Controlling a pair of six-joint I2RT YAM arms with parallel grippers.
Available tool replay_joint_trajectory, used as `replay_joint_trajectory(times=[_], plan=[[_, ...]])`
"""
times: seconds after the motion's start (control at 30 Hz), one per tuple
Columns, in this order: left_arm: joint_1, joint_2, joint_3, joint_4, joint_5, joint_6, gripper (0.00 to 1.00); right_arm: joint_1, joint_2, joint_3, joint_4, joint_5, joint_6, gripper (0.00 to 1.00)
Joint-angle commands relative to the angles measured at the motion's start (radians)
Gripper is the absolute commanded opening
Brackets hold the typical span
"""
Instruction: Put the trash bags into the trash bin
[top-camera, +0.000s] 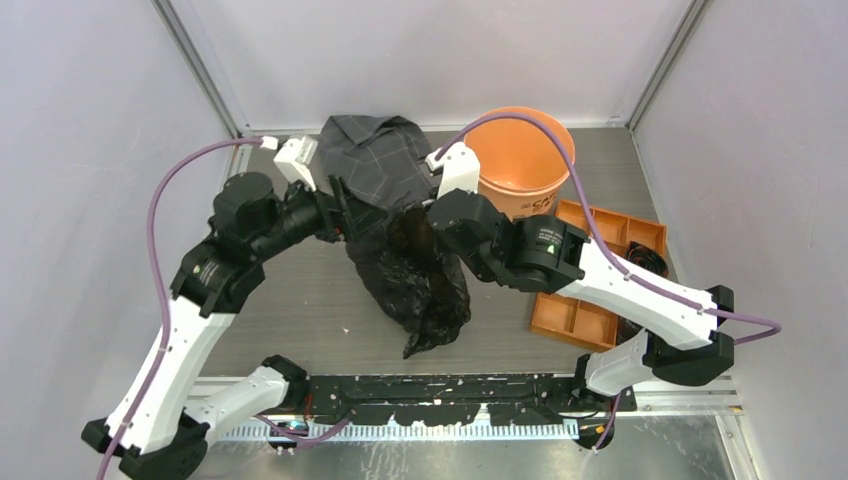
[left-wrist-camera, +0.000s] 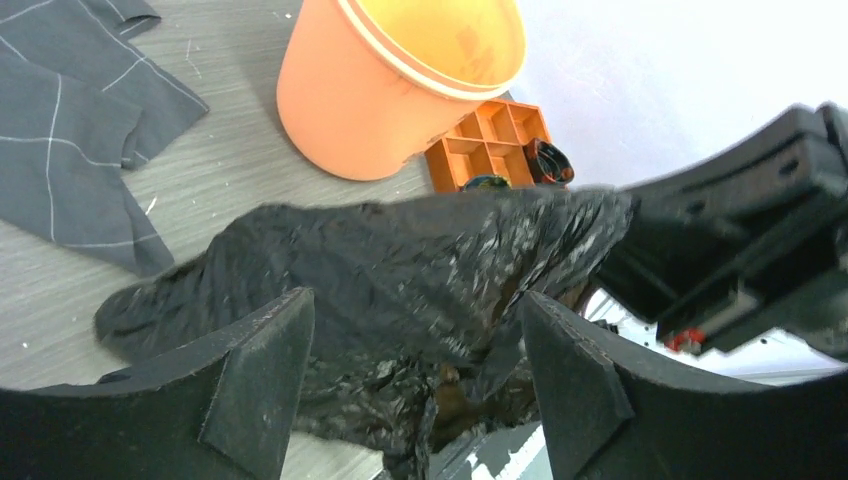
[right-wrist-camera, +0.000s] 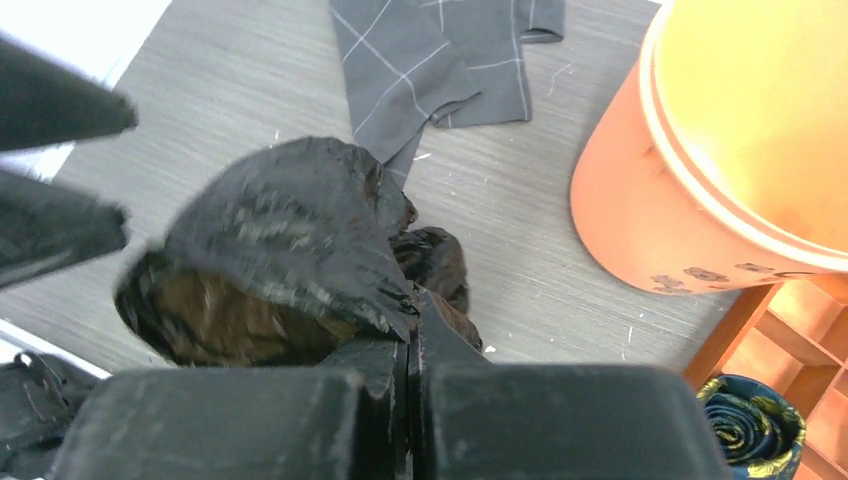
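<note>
1. Right claw (right-wrist-camera: 412, 335): fingers pressed together on a fold of the trash bag (top-camera: 420, 285), with black film bunched just ahead of them. It is holding the bag.
2. Left claw (left-wrist-camera: 415, 310): spread wide, with bag film lying across the gap ahead of the fingers. Cannot tell whether either finger touches the film. Nothing gripped.
3. Trash bag: at the middle of the surface (top-camera: 290, 300). Its upper end is raised at the right claw and the rest sags toward the near edge. The tail looks to rest on the surface.
4. Trash bin (top-camera: 520, 160): upright at the far right corner, mouth open, no bag visible in it. It is near the bag but apart from it.
5. Checked cloth (top-camera: 365, 150): at the far edge, just behind the bag. Orange tray (top-camera: 600, 275): along the right edge, beside the bin.
6. Step in hand, as judged: the bag is gripped on one side and a second grip is lining up. The carry to the bin has not begun.
7. Next move calls for:
   - the left claw closing on the film, or backing off;
   - a lift high enough for the floppy tail to clear the rim;
   - a swing toward the far right corner and release over the mouth.
   Carried low, the tail could drape outside the rim.
</note>
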Motion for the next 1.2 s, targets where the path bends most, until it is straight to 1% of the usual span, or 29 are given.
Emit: replay_joint_trajectory(times=[0.0, 0.1, 0.2, 0.3, 0.37, 0.47, 0.5, 0.63, 0.67, 0.7, 0.8, 0.9, 1.0, 1.17], plan=[[0.004, -0.125, -0.06, -0.036, -0.033, -0.053, 0.78, -0.003, 0.054, 0.094, -0.067, 0.095, 0.027, 0.01], [0.004, -0.197, -0.151, -0.072, -0.016, -0.071, 0.79, -0.016, 0.098, 0.152, -0.095, 0.111, 0.027, 0.01], [-0.002, -0.254, -0.283, -0.061, 0.031, -0.118, 0.77, -0.037, 0.119, 0.186, -0.098, 0.1, 0.023, 0.01], [-0.04, -0.314, -0.449, 0.037, 0.039, -0.181, 0.75, -0.061, 0.129, 0.191, -0.093, 0.081, 0.02, 0.01], [-0.088, -0.336, -0.528, 0.093, 0.013, -0.222, 0.74, -0.077, 0.136, 0.191, -0.095, 0.07, 0.022, 0.01], [-0.194, -0.337, -0.599, 0.157, -0.069, -0.257, 0.73, -0.095, 0.147, 0.197, -0.096, 0.058, 0.026, 0.01], [-0.253, -0.33, -0.62, 0.183, -0.101, -0.273, 0.73, -0.099, 0.155, 0.205, -0.099, 0.055, 0.027, 0.01], [-0.426, -0.265, -0.688, 0.292, -0.25, -0.291, 0.74, -0.106, 0.187, 0.256, -0.113, 0.045, 0.031, 0.01], [-0.456, -0.248, -0.706, 0.327, -0.308, -0.294, 0.74, -0.105, 0.194, 0.27, -0.115, 0.04, 0.032, 0.0], [-0.482, -0.23, -0.728, 0.365, -0.335, -0.299, 0.74, -0.105, 0.199, 0.283, -0.12, 0.037, 0.033, 0.0], [-0.532, -0.184, -0.758, 0.468, -0.396, -0.314, 0.74, -0.105, 0.211, 0.309, -0.133, 0.031, 0.04, 0.01], [-0.572, -0.133, -0.758, 0.544, -0.453, -0.318, 0.76, -0.105, 0.216, 0.324, -0.142, 0.028, 0.05, 0.01], [-0.628, -0.09, -0.752, 0.578, -0.571, -0.334, 0.77, -0.105, 0.225, 0.345, -0.152, 0.027, 0.068, 0.01], [-0.702, -0.058, -0.801, 0.7, -0.731, -0.412, 0.78, -0.105, 0.243, 0.37, -0.16, 0.039, 0.102, 0.01]])
